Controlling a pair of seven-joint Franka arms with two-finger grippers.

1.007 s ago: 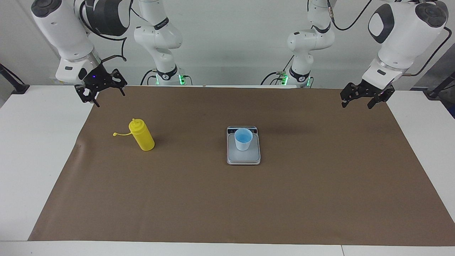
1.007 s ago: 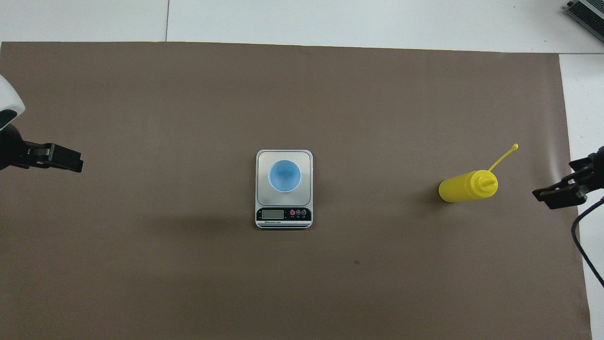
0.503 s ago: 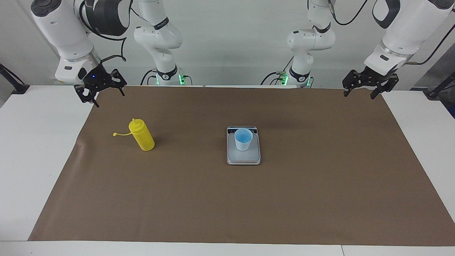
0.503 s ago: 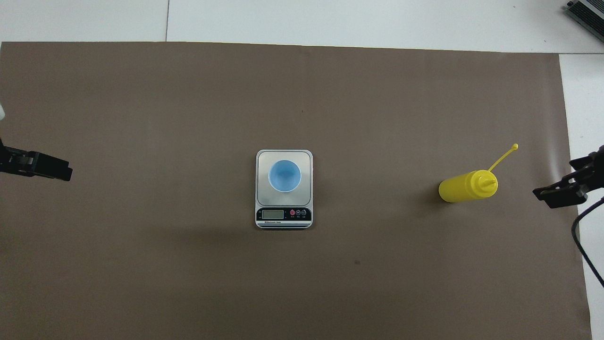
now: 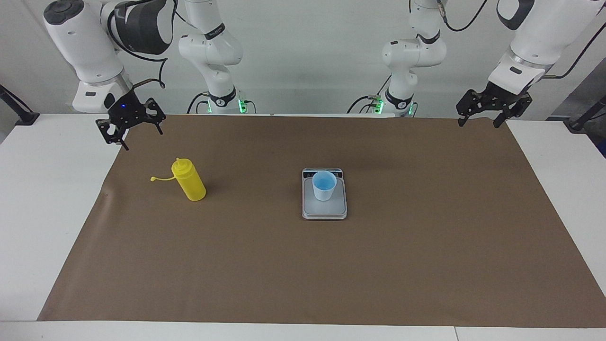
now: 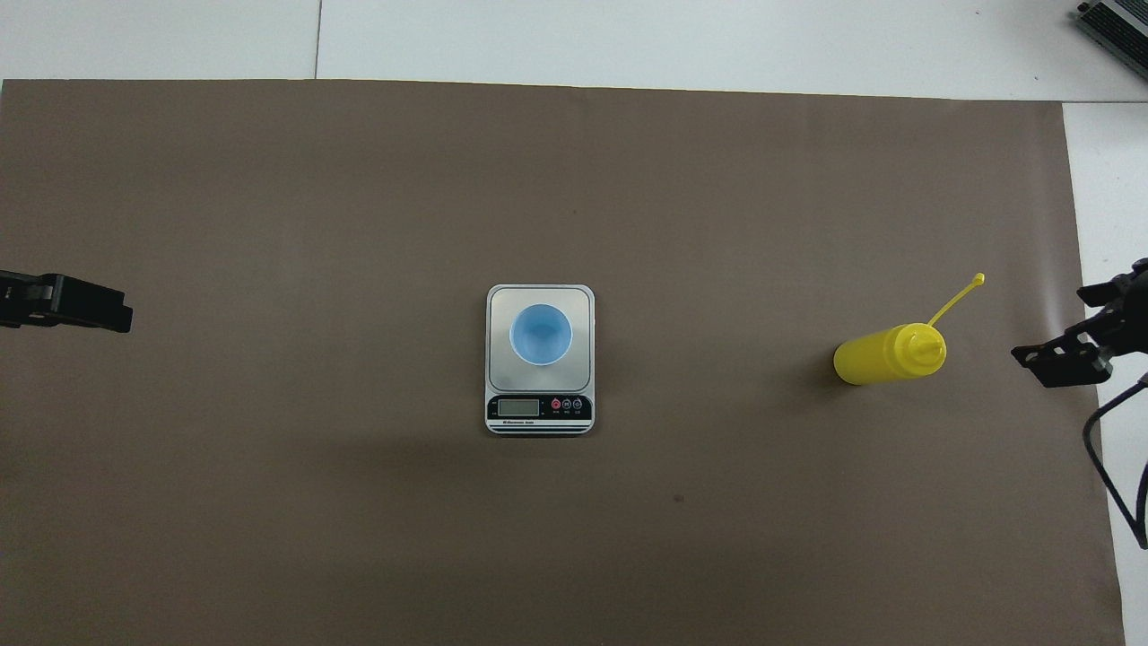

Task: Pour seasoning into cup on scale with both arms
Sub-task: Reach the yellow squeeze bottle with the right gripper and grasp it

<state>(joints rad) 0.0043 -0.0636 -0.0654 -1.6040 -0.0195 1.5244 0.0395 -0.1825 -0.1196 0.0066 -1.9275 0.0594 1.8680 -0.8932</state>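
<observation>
The yellow seasoning bottle (image 5: 189, 181) (image 6: 888, 353) stands upright on the brown mat toward the right arm's end, its cap hanging on a thin tether. The light-blue cup (image 5: 324, 185) (image 6: 541, 335) stands on the grey plate of the scale (image 5: 325, 208) (image 6: 500, 305) at the mat's middle, with the display strip on the edge nearest the robots. My right gripper (image 5: 142, 139) (image 6: 1070, 329) hangs open over the mat's edge beside the bottle, not touching it. My left gripper (image 5: 478, 124) (image 6: 85, 306) hangs open and holds nothing over the mat's edge at the left arm's end.
A brown mat (image 5: 303, 265) (image 6: 359, 179) covers most of the white table (image 5: 42, 199). Black cables trail from the right arm (image 6: 1112, 467). A grey device corner (image 6: 1117, 22) shows at the table's farthest edge.
My left gripper has lifted and drawn back toward the mat's edge by the robots. My right gripper has shifted and turned slightly near the bottle. Bottle, cup and scale stay put.
</observation>
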